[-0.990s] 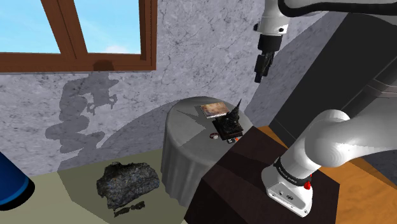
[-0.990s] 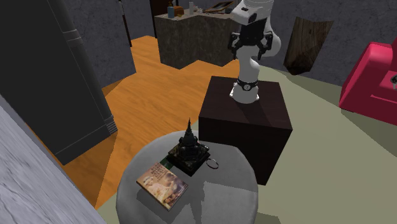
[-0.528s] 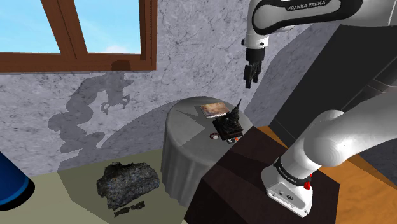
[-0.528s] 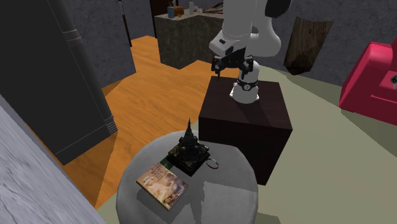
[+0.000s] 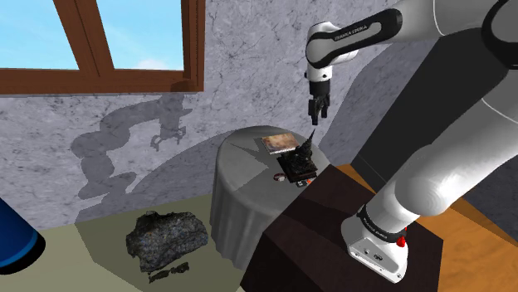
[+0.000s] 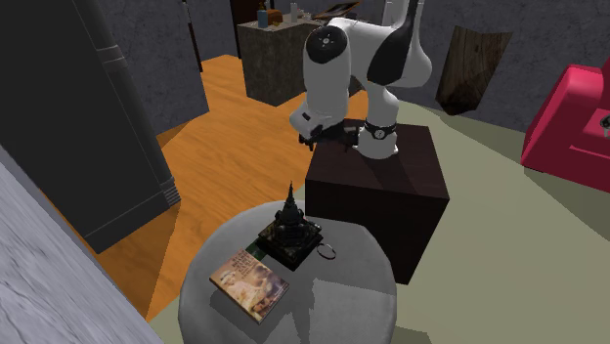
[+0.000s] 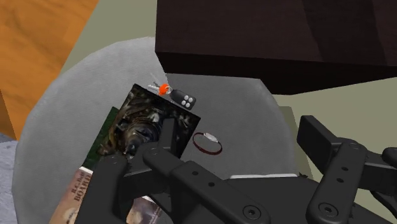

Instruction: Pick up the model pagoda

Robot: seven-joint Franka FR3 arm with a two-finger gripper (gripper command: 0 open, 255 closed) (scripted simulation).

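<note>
**Open gripper hangs above the pagoda, grasp not yet begun**

The dark model pagoda (image 6: 291, 227) stands upright on its square base on the round grey table (image 6: 371, 303), on the side nearer the robot's stand (image 6: 391, 191). Its thin spire points straight up, so the tiers and base are the likelier places for a firm hold.

A book (image 6: 249, 283) lies flat just beside the base, on the side away from the stand. A small key fob (image 7: 185, 98) and a ring (image 7: 208, 142) lie close to the base on the stand's side. All three sit low, so they should not block fingers coming down from above, though a wide sweep could push them.

The gripper (image 5: 316, 112) hangs above the pagoda, apart from it and pointing down, which suits a descent from above. Its fingers (image 7: 321, 137) are spread wide with nothing between them, ready to straddle the model.

In the wrist view the pagoda lies toward one finger, not midway between the two. The hand probably needs a small sideways correction before lowering, or one finger may land on the spire and tip it
</note>
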